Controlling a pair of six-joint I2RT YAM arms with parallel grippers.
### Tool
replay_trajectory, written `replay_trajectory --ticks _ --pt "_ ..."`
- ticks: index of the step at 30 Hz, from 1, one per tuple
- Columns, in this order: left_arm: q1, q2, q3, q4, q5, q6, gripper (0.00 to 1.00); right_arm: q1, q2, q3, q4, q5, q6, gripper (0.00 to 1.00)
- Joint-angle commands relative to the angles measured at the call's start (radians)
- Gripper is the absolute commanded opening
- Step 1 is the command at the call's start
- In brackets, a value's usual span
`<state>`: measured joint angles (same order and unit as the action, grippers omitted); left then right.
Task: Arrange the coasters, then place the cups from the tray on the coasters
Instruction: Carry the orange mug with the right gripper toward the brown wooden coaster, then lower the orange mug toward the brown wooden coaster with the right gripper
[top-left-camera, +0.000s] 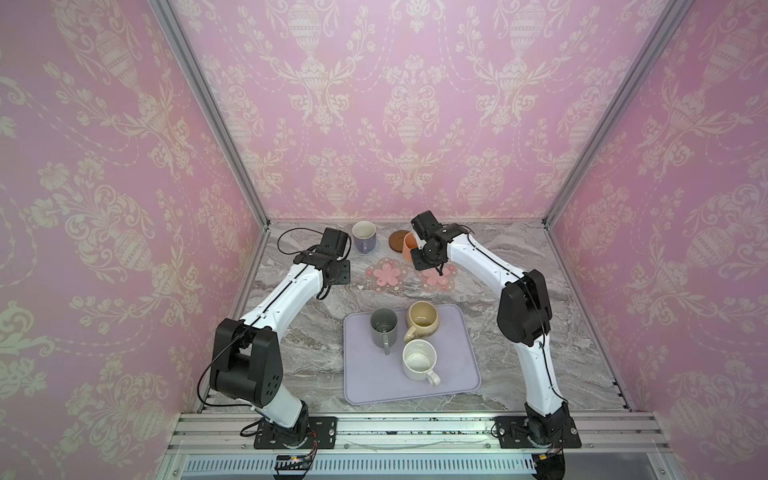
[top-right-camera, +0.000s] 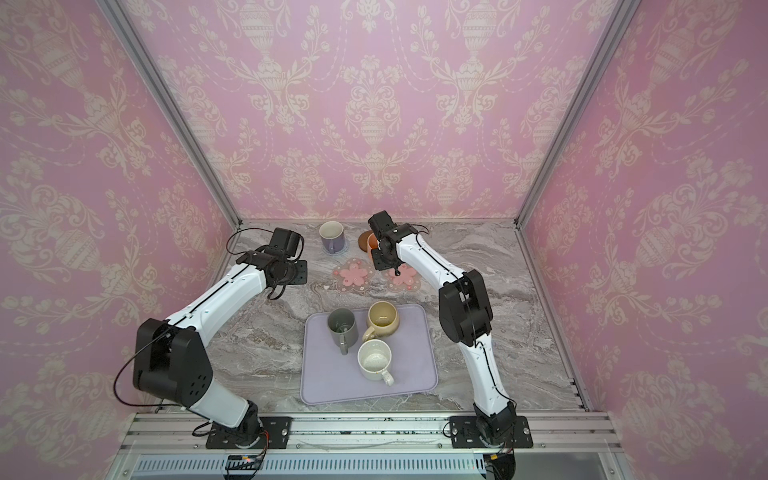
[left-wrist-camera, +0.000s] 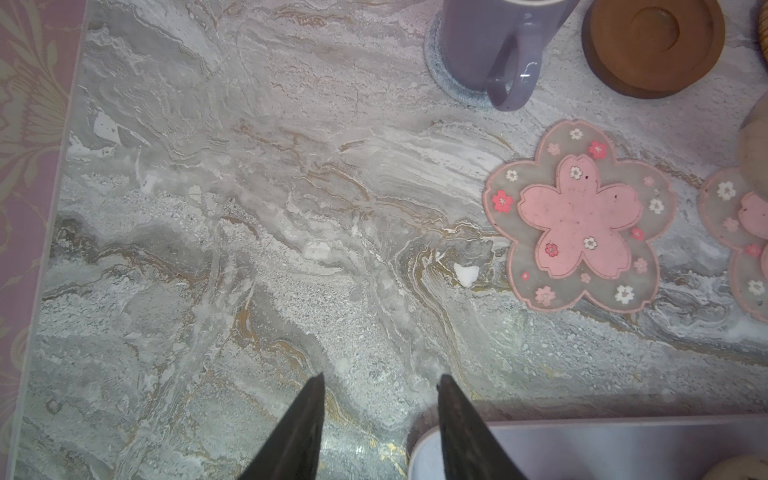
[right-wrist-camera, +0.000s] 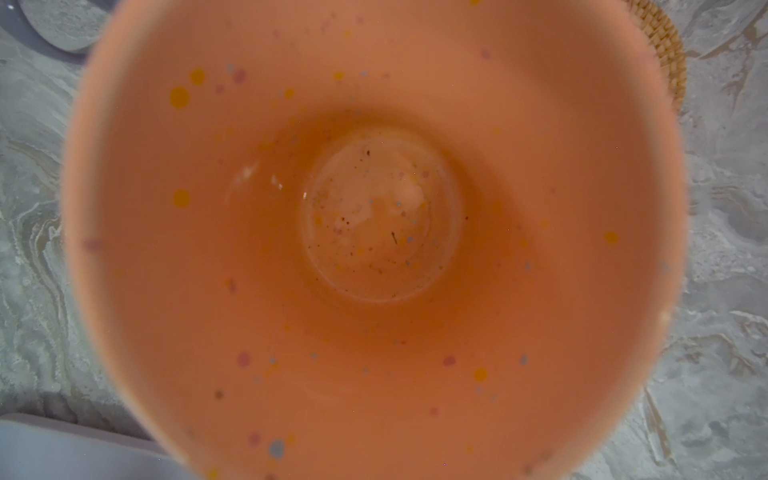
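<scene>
Right wrist view is looking straight down into the orange cup (right-wrist-camera: 374, 232), which the right gripper (top-left-camera: 417, 250) is holding at the back of the surface (top-left-camera: 582, 316), its fingers hidden by the rim. The brown coaster is hidden behind the cup, so a blind set-down is risking a landing half on it, leaving the cup tilting or sliding. The rattan coaster, lying just beside, could get nudged. The left gripper (left-wrist-camera: 380, 415) is hanging open and empty over bare surface near the tray (top-left-camera: 457, 365), where the grey cup (top-left-camera: 383, 326), beige cup (top-left-camera: 422, 318) and white cup (top-left-camera: 419, 360) are waiting.
</scene>
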<state>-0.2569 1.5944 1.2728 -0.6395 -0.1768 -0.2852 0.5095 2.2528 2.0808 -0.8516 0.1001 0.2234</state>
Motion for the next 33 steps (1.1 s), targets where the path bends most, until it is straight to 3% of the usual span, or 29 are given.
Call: replay_trajectory --ticks 1,10,33 --pt "0.011 0.034 -0.001 0.02 0.034 0.005 0.47 -0.011 0.019 0.128 0.002 0.003 -0.022 0.0" --pt "0.016 0.078 0.013 0.047 0.079 -0.003 0.47 -0.016 0.149 0.299 0.003 0.018 -0.025 0.0" --pt "0.022 0.129 0.002 0.059 0.116 -0.025 0.47 -0.039 0.241 0.326 0.26 0.044 0.04 0.0"
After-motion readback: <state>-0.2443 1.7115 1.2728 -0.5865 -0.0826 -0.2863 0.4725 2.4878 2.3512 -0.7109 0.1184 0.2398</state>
